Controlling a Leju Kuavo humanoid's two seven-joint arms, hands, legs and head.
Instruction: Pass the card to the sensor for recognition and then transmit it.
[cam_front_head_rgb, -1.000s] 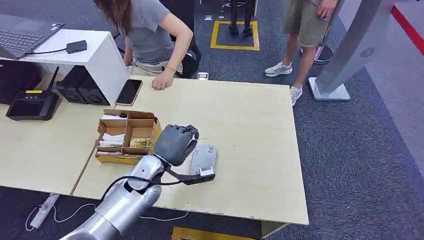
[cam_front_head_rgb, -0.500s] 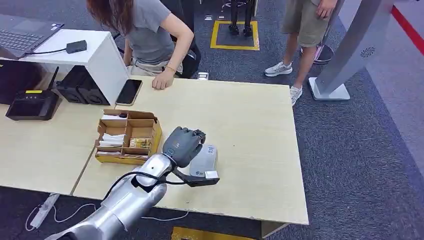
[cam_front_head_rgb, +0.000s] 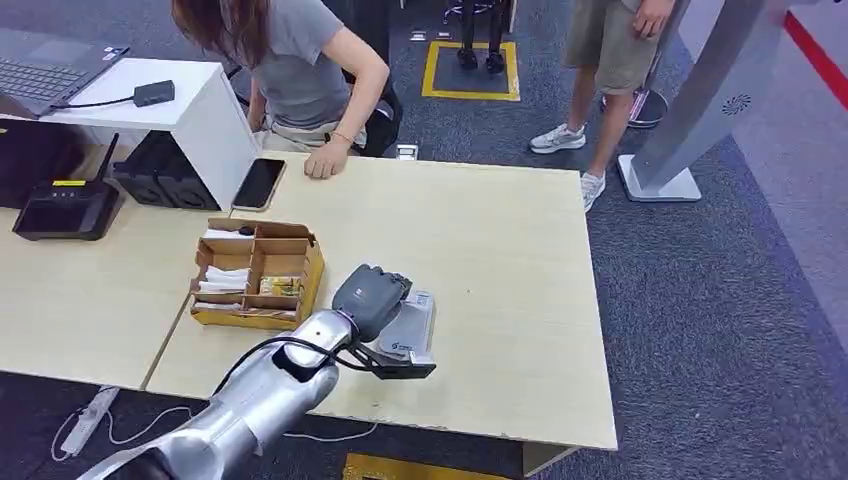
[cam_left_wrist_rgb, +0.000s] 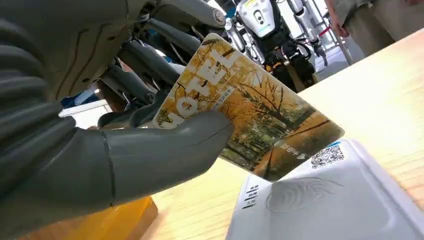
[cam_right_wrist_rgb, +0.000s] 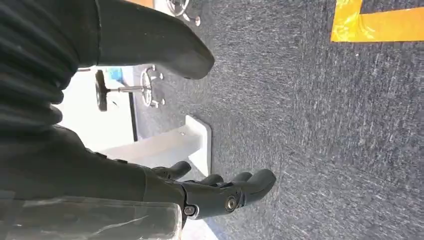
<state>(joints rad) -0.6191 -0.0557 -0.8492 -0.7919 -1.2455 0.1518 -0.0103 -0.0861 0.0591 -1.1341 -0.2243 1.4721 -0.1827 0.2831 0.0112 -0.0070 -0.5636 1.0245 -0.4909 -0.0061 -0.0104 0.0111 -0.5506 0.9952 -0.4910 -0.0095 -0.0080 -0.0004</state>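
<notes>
The left hand (cam_left_wrist_rgb: 115, 145) pinched the card (cam_left_wrist_rgb: 250, 120) by one end, tilted just above the sensor (cam_left_wrist_rgb: 320, 200) on the bench (cam_front_head_rgb: 500, 230). The card appeared thin, stiff and slippery; an edge pinch suited it.

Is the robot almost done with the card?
About halfway. Done: the left hand has picked up the card. In hand: it holds the card tilted just above the sensor; I can't tell if they touch. Left: lowering the card to the sensor.
</notes>
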